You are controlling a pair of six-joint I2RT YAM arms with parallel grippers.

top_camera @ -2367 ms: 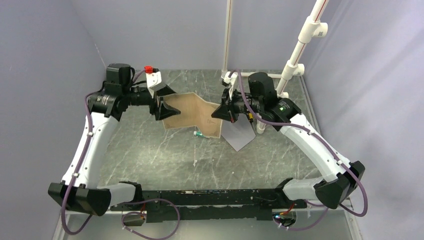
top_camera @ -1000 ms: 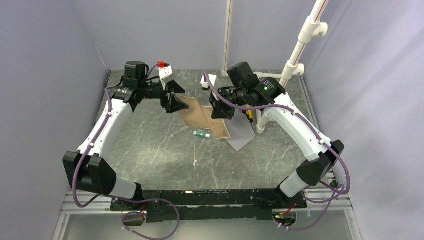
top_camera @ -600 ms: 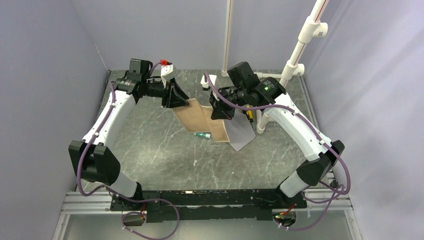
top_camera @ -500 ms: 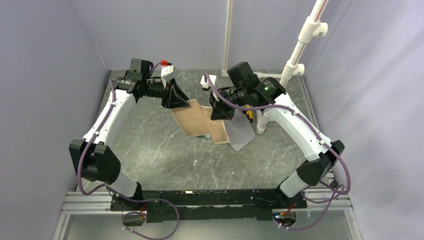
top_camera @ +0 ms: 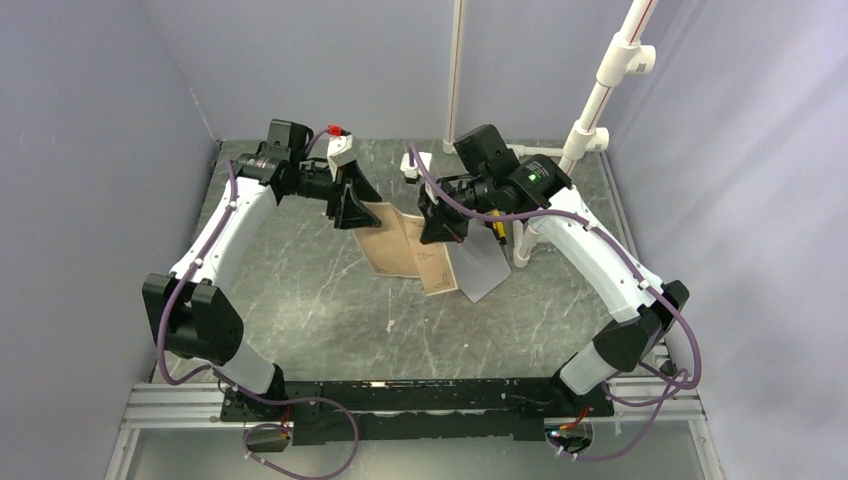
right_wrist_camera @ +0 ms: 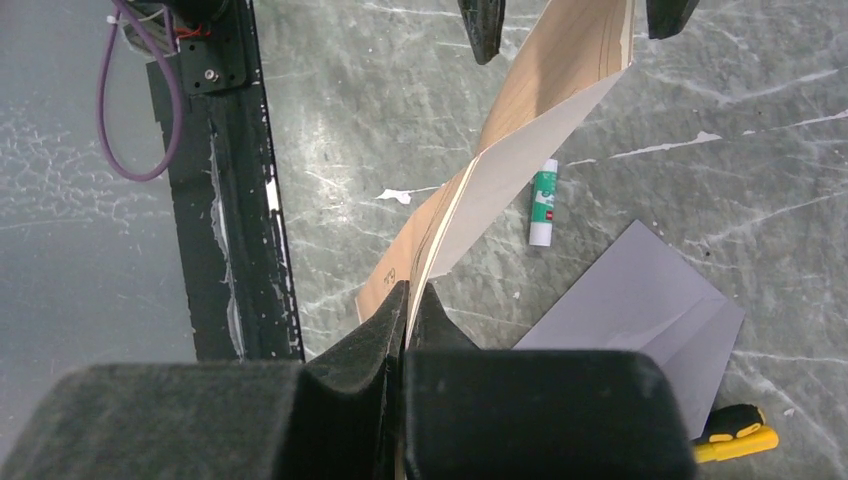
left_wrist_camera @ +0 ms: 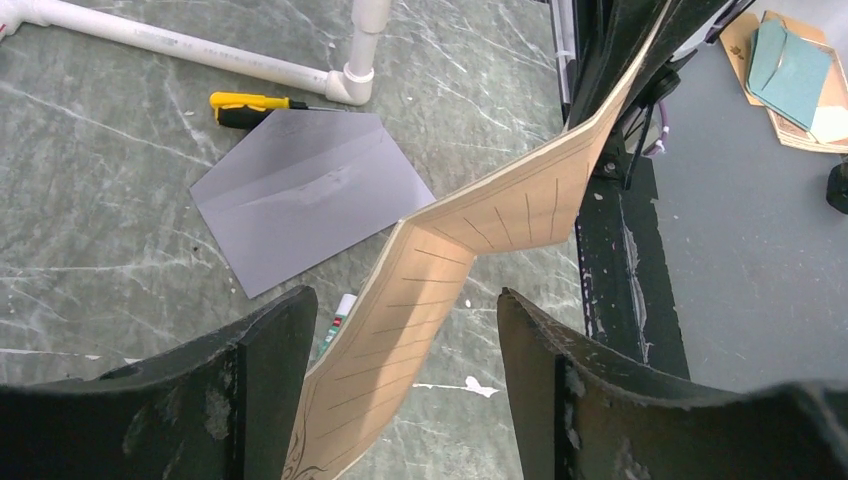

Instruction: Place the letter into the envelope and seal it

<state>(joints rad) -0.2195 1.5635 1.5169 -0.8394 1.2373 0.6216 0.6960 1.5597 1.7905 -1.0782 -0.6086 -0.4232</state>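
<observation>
The letter (top_camera: 405, 250) is in the air above the table (top_camera: 300, 310), outside the envelope (left_wrist_camera: 310, 200). Its long axis runs from the left gripper (top_camera: 350, 212) at the far left to the right gripper (right_wrist_camera: 405, 305) nearer the middle. The sheet stands almost on its edge and has 1 sharp bend about halfway. Its printed face shows thin dark ruled lines and small ornaments at more than 1 corner, with no words that can be read.

The right gripper's fingers are pressed together on 1 end of the letter. The left gripper's fingers stand wide apart. The other end passes between them and possibly leans on 1 finger, but this contact is not clear.

The envelope lies flat on the table below the right gripper, and 1 fold line crosses its grey face. Just beside it lies a glue stick (right_wrist_camera: 543, 205) with a green label too small to read. A yellow-and-black tool (left_wrist_camera: 250, 105) lies by the envelope's far corner, near a white pipe (left_wrist_camera: 200, 50).
</observation>
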